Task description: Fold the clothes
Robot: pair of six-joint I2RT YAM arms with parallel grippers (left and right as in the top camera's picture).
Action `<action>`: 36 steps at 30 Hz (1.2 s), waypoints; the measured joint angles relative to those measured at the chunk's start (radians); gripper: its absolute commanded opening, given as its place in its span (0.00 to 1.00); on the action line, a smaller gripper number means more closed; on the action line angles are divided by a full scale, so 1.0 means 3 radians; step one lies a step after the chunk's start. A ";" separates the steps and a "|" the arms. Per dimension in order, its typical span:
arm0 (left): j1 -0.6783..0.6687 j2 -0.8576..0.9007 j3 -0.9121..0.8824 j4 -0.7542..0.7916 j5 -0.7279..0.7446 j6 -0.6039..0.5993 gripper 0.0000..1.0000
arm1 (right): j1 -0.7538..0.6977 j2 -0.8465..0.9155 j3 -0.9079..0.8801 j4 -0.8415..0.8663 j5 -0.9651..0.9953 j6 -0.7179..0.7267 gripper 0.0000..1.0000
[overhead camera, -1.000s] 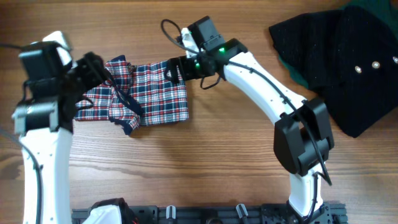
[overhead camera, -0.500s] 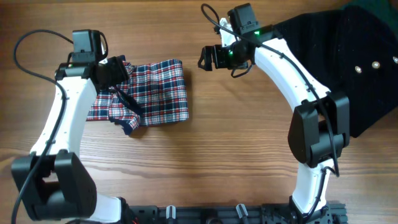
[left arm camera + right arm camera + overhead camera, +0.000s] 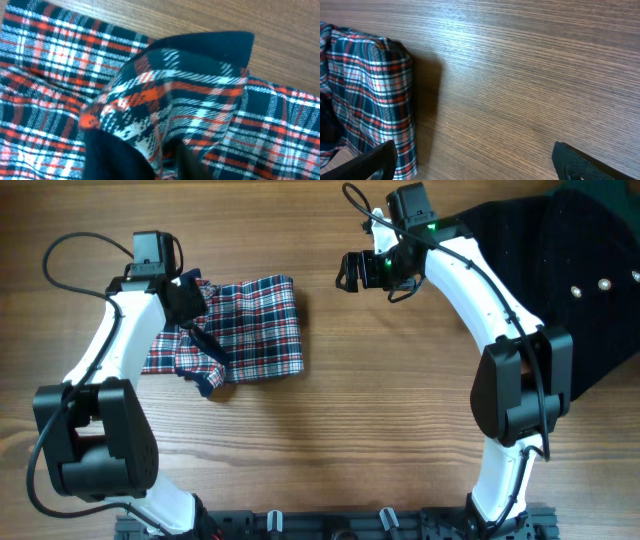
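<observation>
The clothes, a red, white and navy plaid top, lie bunched on the wooden table at the left. My left gripper sits on the top's upper left part. In the left wrist view a raised fold of the clothes with a navy edge is pinched between its two dark fingers, so my left gripper is shut on it. My right gripper hangs wide open over bare wood to the right of the cloth. In the right wrist view my right gripper holds nothing, and the clothes' edge lies at the left.
A large black garment with small metal studs lies at the right, under the right arm's far side. Dark green fabric shows at the top right corner. A black rail runs along the near edge.
My left gripper has swung onto the plaid top and closed on a fold. My right gripper has drawn away from the top's right edge, to the right, still open.
</observation>
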 measured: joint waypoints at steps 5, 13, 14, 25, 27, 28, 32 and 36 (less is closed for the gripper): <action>0.0102 0.0000 0.0000 0.0019 -0.0113 -0.0003 0.04 | 0.0000 0.0000 0.0000 -0.0015 0.0019 -0.0039 1.00; 0.0586 -0.0052 0.0000 0.0010 -0.0135 -0.0003 0.35 | 0.0000 0.0000 0.0000 -0.0017 0.0019 -0.0086 1.00; 0.0659 -0.0093 0.0000 0.0051 -0.0137 0.0004 0.50 | 0.0000 0.0000 0.0000 -0.0017 0.0019 -0.0086 1.00; 0.1031 -0.0165 0.0000 0.0256 -0.0131 0.0013 1.00 | 0.0000 0.0000 0.0000 -0.0033 0.0020 -0.0088 1.00; 0.1019 -0.0188 0.0000 0.0226 -0.0013 0.0013 1.00 | 0.0000 0.0000 0.0000 -0.0038 0.0029 -0.0088 1.00; 0.1003 -0.0211 0.0000 0.0214 0.0060 0.0013 1.00 | 0.0000 0.0000 0.0000 -0.0038 0.0032 -0.0088 1.00; 0.0858 -0.0346 0.0000 0.0134 0.0367 0.0013 1.00 | 0.0000 0.0000 0.0000 -0.0056 0.0032 -0.0086 1.00; 0.0697 -0.0362 0.0000 0.0206 0.0468 0.0013 1.00 | 0.0000 0.0000 0.0000 -0.0163 0.0033 -0.0086 1.00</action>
